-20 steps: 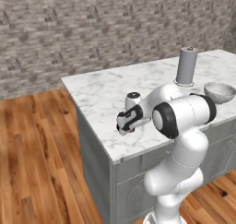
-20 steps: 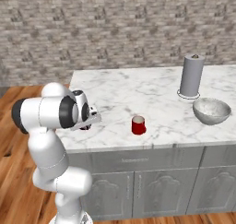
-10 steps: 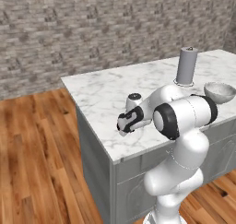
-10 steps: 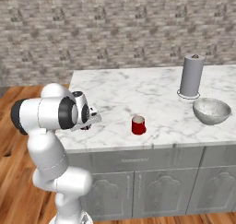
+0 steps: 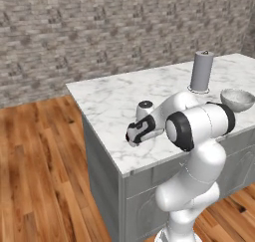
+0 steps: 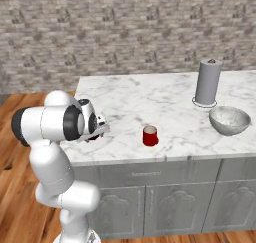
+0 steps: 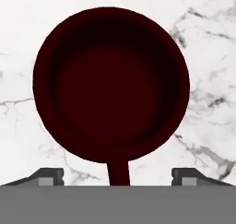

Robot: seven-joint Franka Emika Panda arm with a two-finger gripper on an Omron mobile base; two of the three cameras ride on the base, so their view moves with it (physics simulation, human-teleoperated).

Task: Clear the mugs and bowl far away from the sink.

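the gripper (image 7: 118,174) has let go: its fingers now stand wide apart either side of the dark mug's (image 7: 110,85) handle.

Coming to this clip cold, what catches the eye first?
The dark maroon mug looms in the hand view, seen from straight above on the marble counter, its handle running down between the two spread fingertips. In the right base view the bright red mug stands alone near the counter's front edge. To its right sit the silvery bowl and, behind it, the tall grey canister.
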